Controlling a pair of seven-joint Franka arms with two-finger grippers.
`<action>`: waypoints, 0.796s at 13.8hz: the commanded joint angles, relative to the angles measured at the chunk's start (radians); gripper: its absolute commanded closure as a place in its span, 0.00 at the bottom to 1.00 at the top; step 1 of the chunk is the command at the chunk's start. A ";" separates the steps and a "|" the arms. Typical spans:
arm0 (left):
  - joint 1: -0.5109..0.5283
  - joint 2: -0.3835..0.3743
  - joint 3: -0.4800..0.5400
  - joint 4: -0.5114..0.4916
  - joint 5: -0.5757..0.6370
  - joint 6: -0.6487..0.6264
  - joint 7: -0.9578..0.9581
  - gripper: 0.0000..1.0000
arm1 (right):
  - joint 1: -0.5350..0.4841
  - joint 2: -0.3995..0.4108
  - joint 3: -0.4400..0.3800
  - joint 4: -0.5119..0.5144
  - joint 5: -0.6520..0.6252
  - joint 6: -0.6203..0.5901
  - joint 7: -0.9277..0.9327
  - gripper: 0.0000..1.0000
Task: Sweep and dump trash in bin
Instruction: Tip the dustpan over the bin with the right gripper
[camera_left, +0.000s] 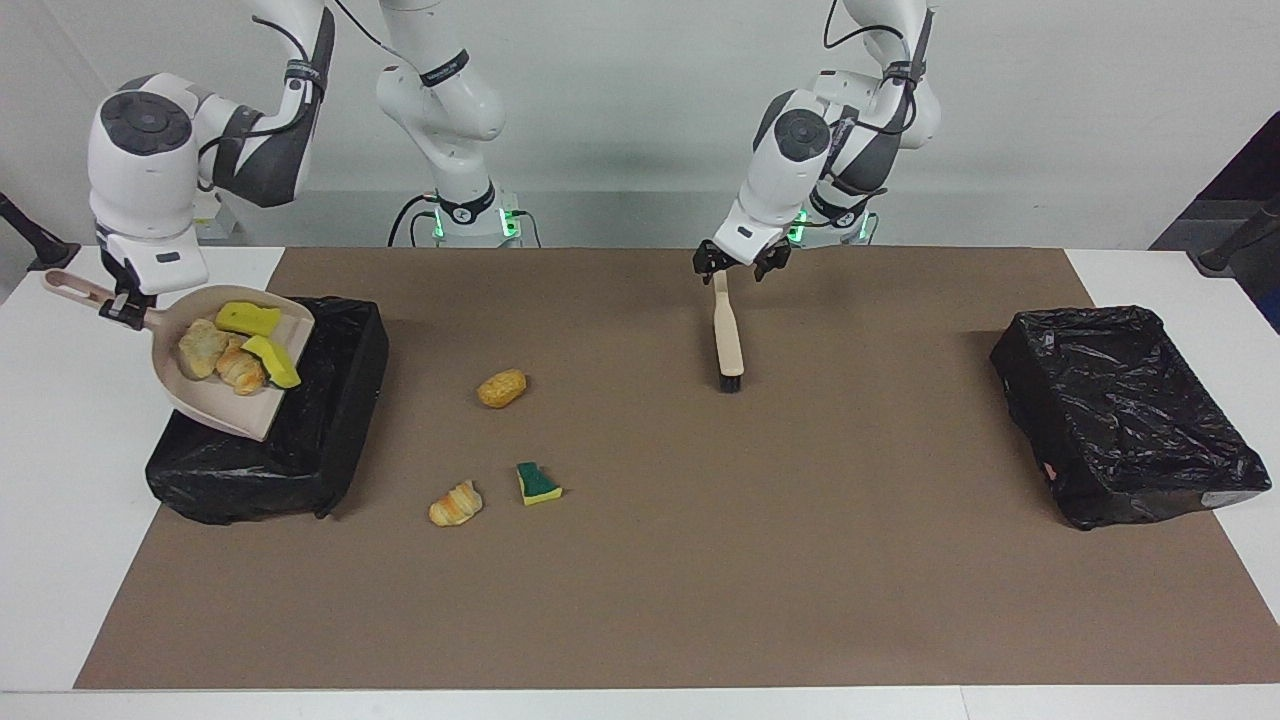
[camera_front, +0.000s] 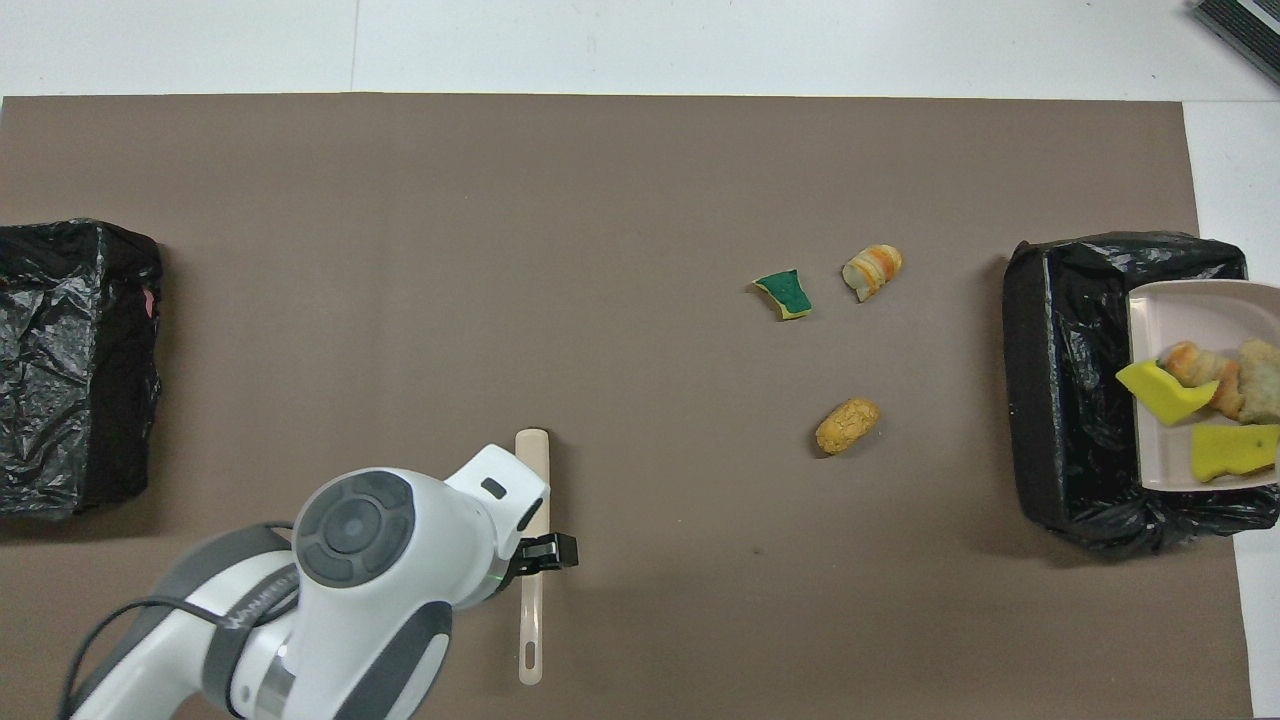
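Note:
My right gripper (camera_left: 125, 305) is shut on the handle of the beige dustpan (camera_left: 215, 405), which hangs tilted over the black-lined bin (camera_left: 300, 450) at the right arm's end of the table. The pan carries trash: two yellow sponge chunks (camera_left: 248, 318) and tan bread lumps (camera_left: 203, 347). On the brown mat lie a tan lump (camera_left: 501, 388), a striped bread piece (camera_left: 456, 503) and a green-and-yellow sponge piece (camera_left: 538, 483). The beige brush (camera_left: 728, 335) lies flat on the mat. My left gripper (camera_left: 738, 262) hovers open well above the middle of the brush, holding nothing.
A second black-lined bin (camera_left: 1130, 420) stands at the left arm's end of the table. The brown mat (camera_left: 800, 560) covers most of the white tabletop. The left arm's body covers part of the brush (camera_front: 532, 470) in the overhead view.

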 joint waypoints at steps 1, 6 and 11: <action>0.104 -0.009 0.000 0.153 0.016 -0.173 0.097 0.00 | 0.032 -0.038 0.001 -0.059 -0.119 0.014 0.076 1.00; 0.228 -0.027 0.003 0.321 0.126 -0.332 0.203 0.00 | 0.165 -0.038 0.001 -0.036 -0.309 -0.136 0.162 1.00; 0.390 -0.038 0.018 0.436 0.193 -0.371 0.418 0.00 | 0.225 -0.038 0.008 0.018 -0.454 -0.233 0.127 1.00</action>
